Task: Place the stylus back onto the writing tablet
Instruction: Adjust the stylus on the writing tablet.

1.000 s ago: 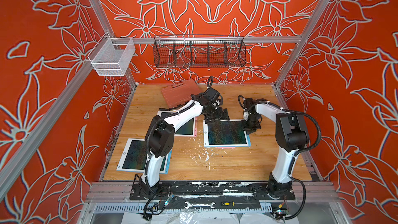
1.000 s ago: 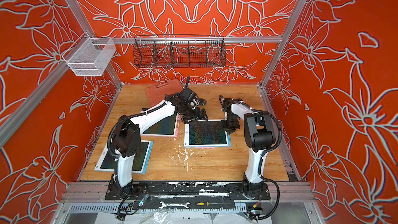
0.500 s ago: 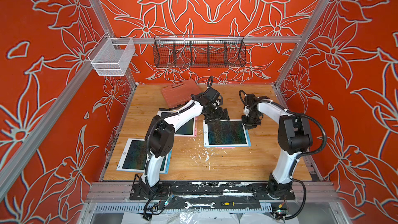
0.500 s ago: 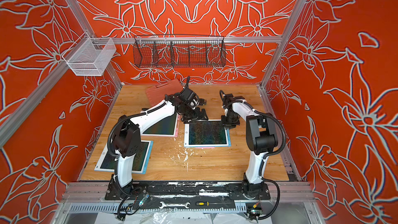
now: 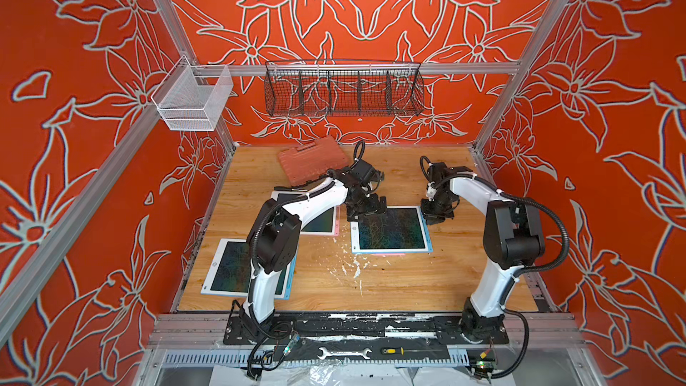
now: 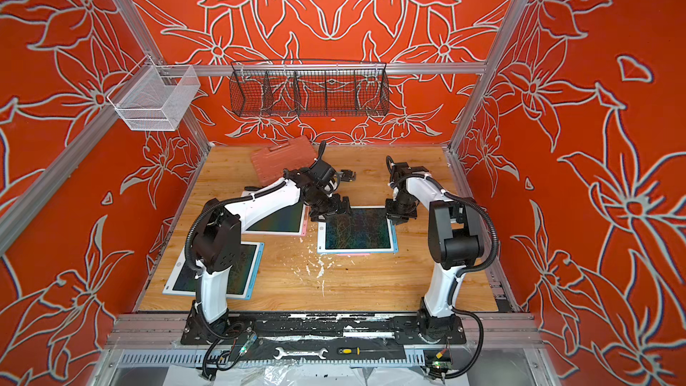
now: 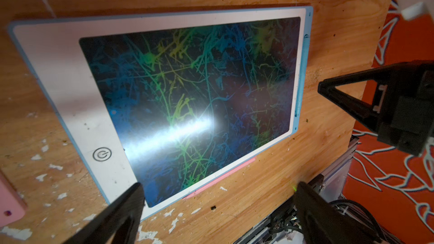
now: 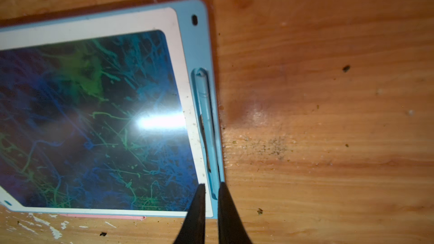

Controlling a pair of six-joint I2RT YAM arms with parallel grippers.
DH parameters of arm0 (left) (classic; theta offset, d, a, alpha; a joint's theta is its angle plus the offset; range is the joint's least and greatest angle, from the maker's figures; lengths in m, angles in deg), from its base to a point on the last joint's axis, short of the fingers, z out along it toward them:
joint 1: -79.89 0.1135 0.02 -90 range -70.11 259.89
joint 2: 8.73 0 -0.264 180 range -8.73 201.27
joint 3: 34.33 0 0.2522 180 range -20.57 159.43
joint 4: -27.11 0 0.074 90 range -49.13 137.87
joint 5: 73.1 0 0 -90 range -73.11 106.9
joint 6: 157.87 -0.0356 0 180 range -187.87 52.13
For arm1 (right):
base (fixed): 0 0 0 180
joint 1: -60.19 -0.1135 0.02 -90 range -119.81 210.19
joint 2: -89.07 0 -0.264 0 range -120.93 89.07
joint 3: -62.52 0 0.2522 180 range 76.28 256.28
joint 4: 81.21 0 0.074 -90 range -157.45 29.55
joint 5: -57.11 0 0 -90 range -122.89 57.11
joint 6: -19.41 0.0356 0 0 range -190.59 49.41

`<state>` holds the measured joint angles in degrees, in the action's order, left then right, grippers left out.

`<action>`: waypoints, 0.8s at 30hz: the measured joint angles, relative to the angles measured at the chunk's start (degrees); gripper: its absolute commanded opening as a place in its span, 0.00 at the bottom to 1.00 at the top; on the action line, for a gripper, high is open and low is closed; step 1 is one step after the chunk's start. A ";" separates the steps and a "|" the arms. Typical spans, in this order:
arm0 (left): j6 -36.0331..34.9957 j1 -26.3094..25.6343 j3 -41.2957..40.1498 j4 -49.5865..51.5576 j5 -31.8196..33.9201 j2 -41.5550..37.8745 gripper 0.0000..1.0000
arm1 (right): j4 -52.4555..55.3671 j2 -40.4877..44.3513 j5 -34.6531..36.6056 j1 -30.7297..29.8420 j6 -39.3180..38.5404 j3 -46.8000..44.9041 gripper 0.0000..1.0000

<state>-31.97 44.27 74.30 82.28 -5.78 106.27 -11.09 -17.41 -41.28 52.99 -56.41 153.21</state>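
We count three tablets on the tabletop (image 5: 408, 291): the blue-edged middle tablet (image 5: 391, 232), the pink-edged tablet (image 5: 323, 222) and the blue-edged near tablet (image 5: 228, 271). We see one blue stylus (image 8: 204, 118). One pink strip (image 7: 220, 178) shows at the middle tablet's rim; we cannot tell what it is. There are two arms, the left arm (image 5: 308, 206) and the right arm (image 5: 471, 191). They carry two hands, the left hand (image 5: 365, 211) and the right hand (image 5: 434, 215). Two baskets hang on the frame: one white basket (image 5: 193, 102) and one black basket (image 5: 343, 90) with five compartments. We count one red case (image 5: 312, 159), one wrench (image 5: 343, 353) and one screwdriver (image 5: 399, 350).
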 measured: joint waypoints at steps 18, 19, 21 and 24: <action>0.17 0.04 -0.59 -0.94 0.13 -0.52 0.98 | -1.95 -3.08 -0.70 0.13 -0.02 -0.20 0.05; 0.17 0.04 -0.59 -0.98 0.13 -0.52 0.97 | -2.05 -3.30 -0.70 0.13 -0.02 -0.20 0.05; 0.17 0.04 -0.59 -1.09 0.13 -0.52 0.97 | -2.23 -3.58 -0.70 0.13 -0.02 -0.20 0.05; 0.15 0.04 -0.59 -1.25 0.13 -0.52 0.97 | -2.51 -3.78 -0.68 0.13 -0.02 -0.22 0.07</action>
<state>-31.81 44.32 73.71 81.03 -5.65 105.75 -13.60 -21.19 -41.95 53.12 -56.44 152.99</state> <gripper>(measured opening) 0.975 0.059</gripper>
